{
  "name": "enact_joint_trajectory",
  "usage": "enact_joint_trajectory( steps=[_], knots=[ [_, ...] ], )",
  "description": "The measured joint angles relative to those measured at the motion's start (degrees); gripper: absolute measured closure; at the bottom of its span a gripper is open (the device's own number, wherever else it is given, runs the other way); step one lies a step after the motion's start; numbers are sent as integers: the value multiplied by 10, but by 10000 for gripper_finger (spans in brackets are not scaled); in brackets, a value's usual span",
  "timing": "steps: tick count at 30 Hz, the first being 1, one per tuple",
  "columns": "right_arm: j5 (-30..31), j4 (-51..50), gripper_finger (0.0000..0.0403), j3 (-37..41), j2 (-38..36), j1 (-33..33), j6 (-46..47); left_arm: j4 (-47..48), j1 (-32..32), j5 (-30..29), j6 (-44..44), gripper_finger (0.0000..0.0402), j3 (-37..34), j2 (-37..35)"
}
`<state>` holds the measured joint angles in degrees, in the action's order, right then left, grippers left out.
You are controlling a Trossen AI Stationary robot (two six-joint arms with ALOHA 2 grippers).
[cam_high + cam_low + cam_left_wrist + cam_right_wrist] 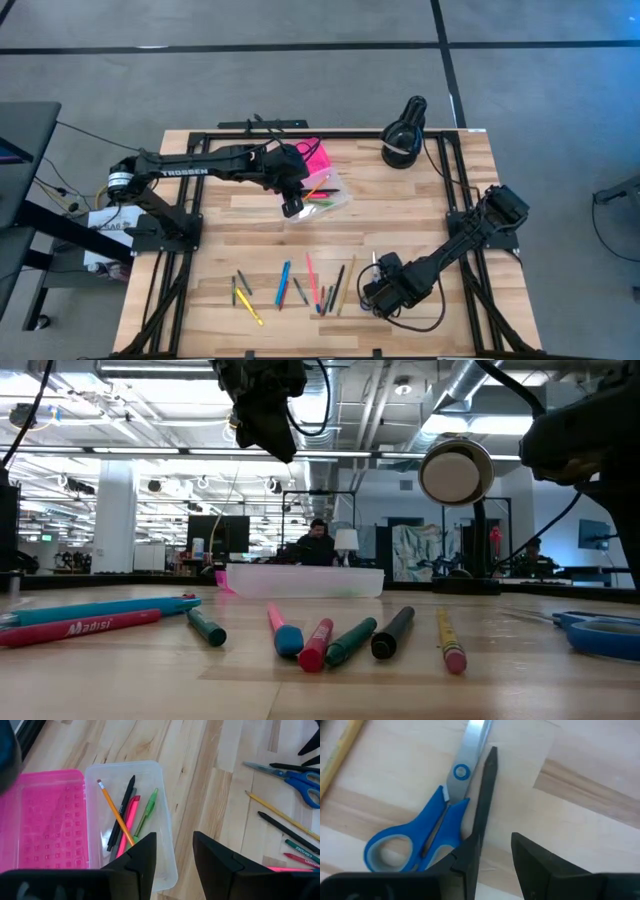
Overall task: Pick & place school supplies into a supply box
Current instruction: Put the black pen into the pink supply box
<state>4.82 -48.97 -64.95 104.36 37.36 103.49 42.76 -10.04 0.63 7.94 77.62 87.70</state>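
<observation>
Supply box point(322, 190): open, at 12 o'clock of table centre, pink lid point(45, 820) laid flat beside clear base point(165, 820). Contents: yellow pencil point(116, 812), dark pen point(122, 810), pink pen point(129, 822), green pen point(146, 812).

Left gripper point(292, 207): above the box's 6 o'clock edge, fingers spread, empty.

Right gripper point(376, 290): low at 5 o'clock, fingers spread, one finger touching the blue-handled scissors point(427, 832).

Loose pens and pencils point(300, 285): scattered row at 6 o'clock.
</observation>
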Motion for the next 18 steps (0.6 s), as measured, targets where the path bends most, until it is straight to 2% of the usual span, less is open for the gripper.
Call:
enact_joint_trajectory(
  steps=[18],
  knots=[
    [15, 5, 296, 0, 0, 0, 0, 3, 8, 0, 3, 281, 0, 0]
  ],
)
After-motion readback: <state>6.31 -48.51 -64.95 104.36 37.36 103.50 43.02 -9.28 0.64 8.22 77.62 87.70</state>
